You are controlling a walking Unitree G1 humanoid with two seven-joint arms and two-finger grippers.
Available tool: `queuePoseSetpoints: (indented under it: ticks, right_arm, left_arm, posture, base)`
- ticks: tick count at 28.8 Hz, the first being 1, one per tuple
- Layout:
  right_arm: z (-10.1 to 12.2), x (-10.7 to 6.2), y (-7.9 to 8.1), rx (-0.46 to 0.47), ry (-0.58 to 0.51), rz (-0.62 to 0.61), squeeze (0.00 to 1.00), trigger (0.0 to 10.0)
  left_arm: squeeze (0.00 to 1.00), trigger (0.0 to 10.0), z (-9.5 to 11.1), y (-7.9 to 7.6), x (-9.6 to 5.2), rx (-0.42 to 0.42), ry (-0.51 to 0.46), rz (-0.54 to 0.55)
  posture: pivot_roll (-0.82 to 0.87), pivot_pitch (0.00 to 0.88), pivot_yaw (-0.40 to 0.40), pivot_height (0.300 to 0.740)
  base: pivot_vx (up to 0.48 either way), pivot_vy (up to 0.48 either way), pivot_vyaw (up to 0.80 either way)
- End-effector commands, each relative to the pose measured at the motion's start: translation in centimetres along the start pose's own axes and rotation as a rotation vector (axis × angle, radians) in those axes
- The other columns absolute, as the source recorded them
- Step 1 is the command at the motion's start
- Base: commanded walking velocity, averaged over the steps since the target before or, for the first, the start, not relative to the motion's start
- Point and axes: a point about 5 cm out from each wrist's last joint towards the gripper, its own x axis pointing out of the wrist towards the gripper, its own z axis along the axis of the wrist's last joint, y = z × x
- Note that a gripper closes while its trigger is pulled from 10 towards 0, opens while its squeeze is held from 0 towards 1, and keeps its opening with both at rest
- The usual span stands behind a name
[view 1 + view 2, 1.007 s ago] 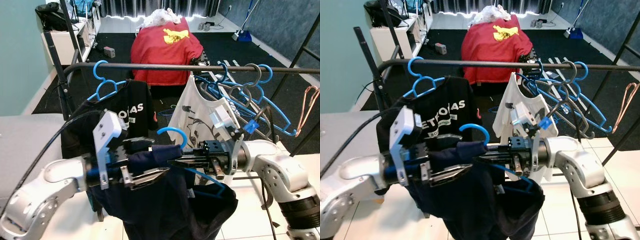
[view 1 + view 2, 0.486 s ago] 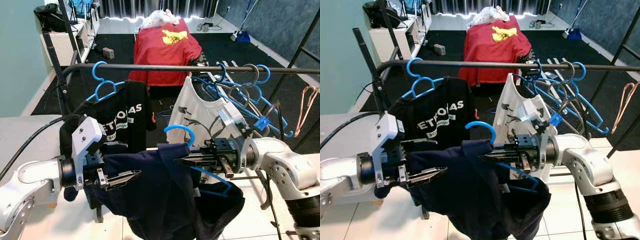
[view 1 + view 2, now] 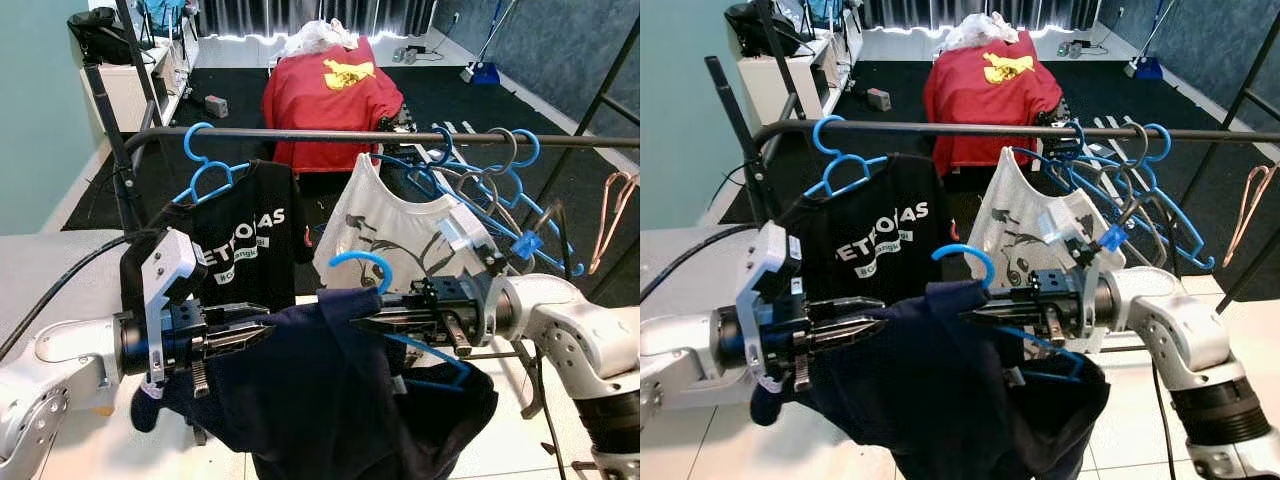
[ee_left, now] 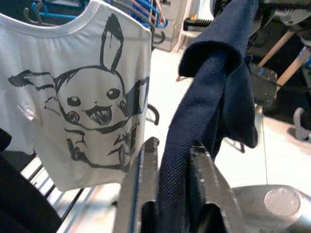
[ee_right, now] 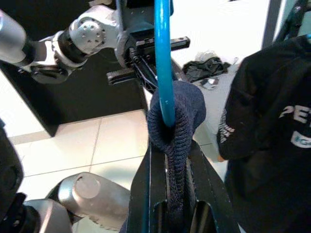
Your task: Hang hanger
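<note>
Blue hanger (image 3: 362, 266), centre of the frame below the rail (image 3: 330, 133), carries a navy garment (image 3: 330, 400); right claw (image 3: 375, 322) clamps its neck for lifting; left claw (image 3: 240, 338) pinches the cloth, keeping it spread.

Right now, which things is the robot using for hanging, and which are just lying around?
For the job:
blue hanger
navy shirt
rail
left gripper
right gripper

Just around:
black shirt
white shirt
empty hangers
red shirt
</note>
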Motion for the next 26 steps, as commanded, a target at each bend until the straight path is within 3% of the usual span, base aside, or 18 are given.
queuePoseSetpoints:
  ticks: [1, 6, 7, 10, 12, 15, 16, 19, 20, 23, 25, 26]
  right_arm:
    - [0.7, 0.1, -0.1, -0.039, -0.021, 0.002, 0.00, 10.0]
    - [0.6, 0.0, -0.3, -0.042, -0.028, -0.014, 0.04, 10.0]
    - [0.7, 0.0, -0.4, -0.039, -0.037, -0.024, 0.58, 10.0]
    - [0.7, -0.1, -0.4, -0.036, -0.042, -0.026, 0.58, 10.0]
    - [0.7, -0.1, -0.4, -0.022, -0.050, -0.032, 1.00, 10.0]
    - [0.8, -0.3, -0.5, -0.033, -0.049, -0.048, 0.98, 10.0]
    - [0.8, -0.3, -0.5, -0.045, -0.047, -0.058, 0.52, 10.0]
    - [0.8, -0.5, -0.5, -0.051, -0.041, -0.063, 0.52, 10.0]
    - [1.2, -1.2, -0.5, -0.049, -0.059, -0.067, 0.00, 10.0]
    - [2.0, -2.0, -0.5, -0.048, -0.097, -0.072, 0.00, 10.0]
    - [3.9, -3.7, -0.6, -0.077, -0.204, -0.104, 0.00, 10.0]
    - [3.9, -3.7, -0.6, -0.077, -0.204, -0.104, 0.00, 10.0]
  left_arm:
    - [0.00, 0.0, 0.6, 0.3, 0.0, 0.008, -0.041, 0.007]
    - [0.00, 0.0, 0.7, 0.3, 0.0, 0.009, -0.048, 0.008]
    - [0.00, 0.0, 0.8, 0.4, 0.0, 0.008, -0.055, 0.008]
    - [0.00, 0.0, 0.9, 0.4, 0.0, 0.007, -0.057, 0.007]
    - [0.00, 0.0, 1.0, 0.5, -0.1, 0.007, -0.069, 0.010]
    - [0.00, 0.0, 1.2, 0.6, -0.2, 0.008, -0.079, 0.011]
    - [0.00, 0.0, 1.2, 0.6, -0.2, 0.009, -0.082, 0.011]
    - [0.00, 0.0, 1.2, 0.6, -0.2, 0.009, -0.083, 0.010]
    - [0.00, 0.0, 1.3, 0.6, -0.2, 0.010, -0.085, 0.009]
    - [0.00, 0.0, 1.3, 0.5, -0.2, 0.011, -0.085, 0.007]
    - [0.00, 0.0, 1.2, 0.4, -0.1, 0.010, -0.085, -0.007]
    - [0.00, 0.0, 1.2, 0.4, -0.1, 0.010, -0.085, -0.007]
  posture:
    - [0.00, 0.020, -0.021, 0.740]
    - [0.00, 0.020, -0.021, 0.740]
    - [0.00, 0.020, -0.018, 0.740]
    - [0.00, 0.020, -0.018, 0.740]
    - [0.00, 0.019, -0.018, 0.740]
    - [0.00, 0.020, -0.017, 0.740]
    - [0.00, 0.020, -0.017, 0.740]
    - [0.00, 0.019, -0.018, 0.740]
    - [0.00, 0.018, -0.020, 0.740]
    - [0.00, 0.018, -0.020, 0.740]
    - [0.00, 0.018, -0.019, 0.740]
    - [0.00, 0.018, -0.019, 0.740]
  base:
    - [0.000, 0.000, 0.00]
    - [0.000, 0.000, 0.00]
    - [0.000, 0.000, 0.00]
    - [0.000, 0.000, 0.00]
    - [0.000, 0.000, 0.00]
    - [0.000, 0.000, 0.00]
    - [0.000, 0.000, 0.00]
    - [0.000, 0.000, 0.00]
    - [0.000, 0.000, 0.00]
    - [0.000, 0.000, 0.00]
    - [0.000, 0.000, 0.00]
    - [0.000, 0.000, 0.00]
